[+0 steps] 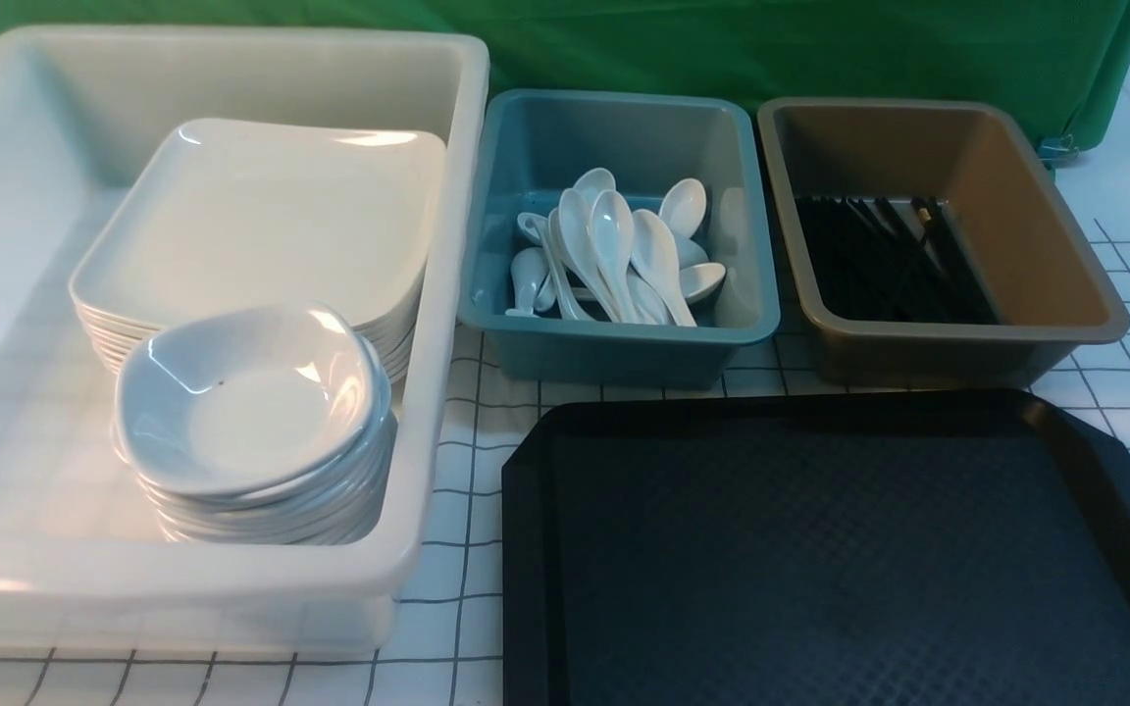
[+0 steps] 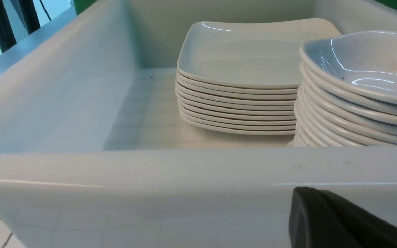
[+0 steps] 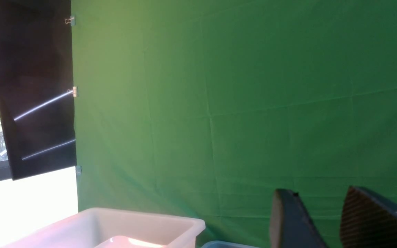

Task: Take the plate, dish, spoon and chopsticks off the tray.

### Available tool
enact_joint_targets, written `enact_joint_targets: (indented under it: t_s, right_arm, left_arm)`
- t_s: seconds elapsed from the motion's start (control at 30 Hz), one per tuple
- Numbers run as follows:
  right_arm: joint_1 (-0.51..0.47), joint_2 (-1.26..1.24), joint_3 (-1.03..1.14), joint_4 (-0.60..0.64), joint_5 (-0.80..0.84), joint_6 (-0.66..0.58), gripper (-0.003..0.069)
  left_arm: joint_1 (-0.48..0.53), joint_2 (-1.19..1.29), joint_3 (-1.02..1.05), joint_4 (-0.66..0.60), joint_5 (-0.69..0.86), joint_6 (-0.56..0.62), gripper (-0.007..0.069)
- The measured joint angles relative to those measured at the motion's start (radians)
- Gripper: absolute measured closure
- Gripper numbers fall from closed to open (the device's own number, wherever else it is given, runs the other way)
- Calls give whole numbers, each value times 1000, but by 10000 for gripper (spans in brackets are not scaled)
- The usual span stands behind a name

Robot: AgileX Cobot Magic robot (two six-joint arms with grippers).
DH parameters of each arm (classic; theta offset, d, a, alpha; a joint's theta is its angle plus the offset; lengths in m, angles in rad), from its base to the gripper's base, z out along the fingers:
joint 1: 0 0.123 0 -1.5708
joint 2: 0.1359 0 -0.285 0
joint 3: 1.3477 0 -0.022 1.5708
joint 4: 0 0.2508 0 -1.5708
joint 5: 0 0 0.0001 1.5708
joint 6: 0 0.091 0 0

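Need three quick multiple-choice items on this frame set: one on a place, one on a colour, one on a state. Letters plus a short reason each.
1. Where do the glossy white soup spoons lie?
A. on the black textured plastic tray
B. in the teal plastic tub
C. in the brown plastic tub

2. What colour is the tub holding the thin black chopsticks?
A. brown
B. white
C. teal

3. How does the right end effector stand?
A. shut on a spoon
B. shut, empty
C. open, empty

Answers:
1 B: the spoons are piled inside the teal plastic tub.
2 A: the sticks rest in the brown plastic tub.
3 C: the right wrist view shows a gap between its fingers, with only green cloth behind.
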Motion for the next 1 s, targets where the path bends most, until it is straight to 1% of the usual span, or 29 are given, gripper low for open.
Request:
enact_joint_targets:
  t_s: [0.9,0.97,1.0]
  right_arm:
    - [0,0,0,0,2,1,419]
    - [0,0,0,14,3,-11,419]
    - [0,0,0,44,2,-56,419]
  left_arm:
    - [0,0,0,-2,0,0,620]
    - [0,0,0,-2,0,0,620]
    - [0,0,0,-2,0,0,620]
